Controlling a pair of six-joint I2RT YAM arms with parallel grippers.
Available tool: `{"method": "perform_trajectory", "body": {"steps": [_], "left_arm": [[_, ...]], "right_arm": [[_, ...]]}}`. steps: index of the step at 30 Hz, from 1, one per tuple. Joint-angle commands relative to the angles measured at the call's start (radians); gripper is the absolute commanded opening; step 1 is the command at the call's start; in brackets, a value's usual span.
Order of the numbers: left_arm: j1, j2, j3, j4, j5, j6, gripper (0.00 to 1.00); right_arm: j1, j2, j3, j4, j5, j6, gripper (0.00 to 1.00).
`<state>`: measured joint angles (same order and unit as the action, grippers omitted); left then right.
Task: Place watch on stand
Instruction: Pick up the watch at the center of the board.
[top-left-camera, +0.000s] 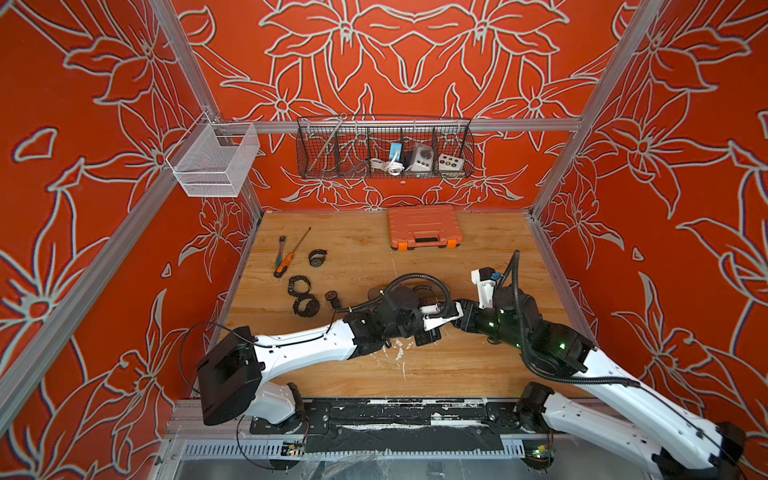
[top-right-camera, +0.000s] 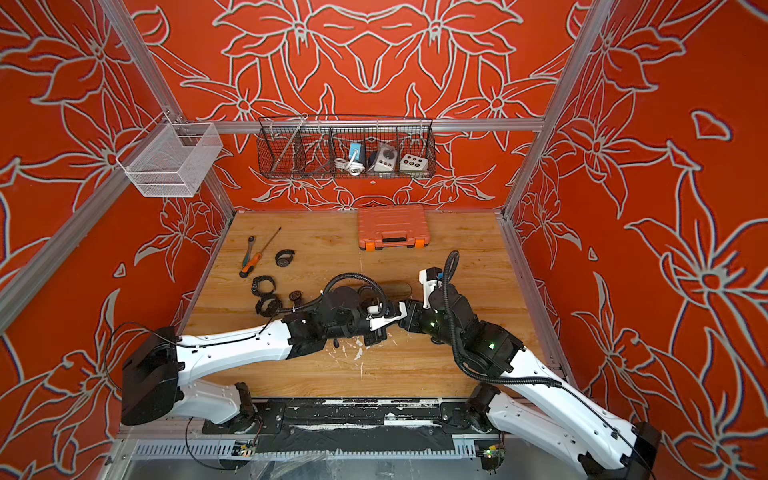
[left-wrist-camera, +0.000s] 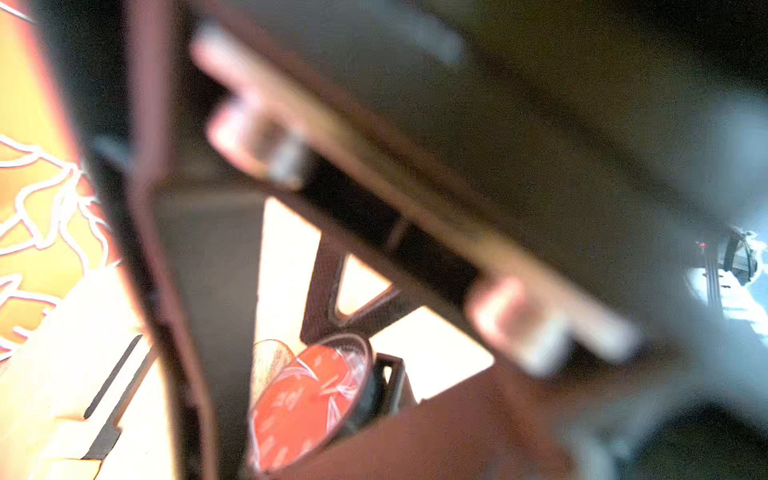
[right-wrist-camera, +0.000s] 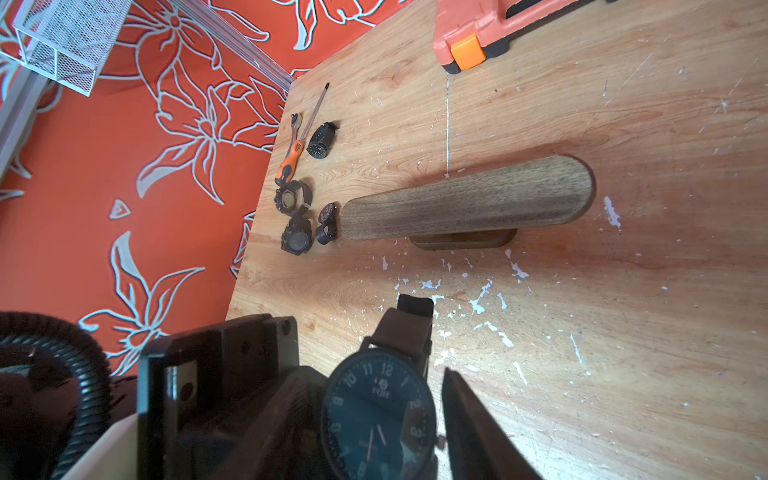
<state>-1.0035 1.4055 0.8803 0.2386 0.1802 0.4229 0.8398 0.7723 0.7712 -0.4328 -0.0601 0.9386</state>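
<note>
The watch (right-wrist-camera: 376, 415) has a dark blue dial and a brown strap and hangs above the table. My left gripper (top-left-camera: 430, 334) is shut on it by the strap. Its glass (left-wrist-camera: 307, 399) reflects the red wall in the blurred left wrist view. My right gripper (right-wrist-camera: 374, 386) is open, with its jaws on either side of the watch case and a thin gap at the crown side. Both grippers meet mid-table and hide the watch in both top views. The stand (right-wrist-camera: 465, 199), a long dark-brown bar on a small base, lies just beyond them, and its end (top-right-camera: 397, 287) shows past the arms.
Several other dark watches (top-left-camera: 306, 306) lie left of the stand. A screwdriver (top-left-camera: 291, 253) and a wrench (top-left-camera: 280, 249) lie beside them. An orange tool case (top-left-camera: 424, 227) sits at the back edge. A black wire basket (top-left-camera: 384, 147) and a white mesh basket (top-left-camera: 214, 160) hang on the walls.
</note>
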Motion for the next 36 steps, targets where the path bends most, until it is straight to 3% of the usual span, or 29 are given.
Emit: {"method": "perform_trajectory", "body": {"steps": [1,13,25,29,36], "left_arm": [[-0.006,0.0,0.005,0.089,-0.025,0.011,0.0],[-0.008,0.009,0.007,0.094,-0.024,0.006,0.0],[-0.009,-0.007,-0.003,0.067,-0.005,0.008,0.0],[-0.009,-0.019,-0.015,0.06,-0.001,-0.002,0.1],[-0.009,-0.074,-0.094,0.111,-0.016,-0.08,0.36]], "right_arm": [[0.009,0.005,0.019,-0.017,-0.036,0.025,0.52],[0.01,-0.001,0.029,-0.022,-0.016,0.015,0.43],[0.01,-0.007,0.054,-0.07,0.051,-0.039,0.41],[0.009,-0.014,0.061,-0.074,0.078,-0.055,0.39],[-0.003,-0.021,0.07,-0.073,0.145,-0.141,0.39]]}}
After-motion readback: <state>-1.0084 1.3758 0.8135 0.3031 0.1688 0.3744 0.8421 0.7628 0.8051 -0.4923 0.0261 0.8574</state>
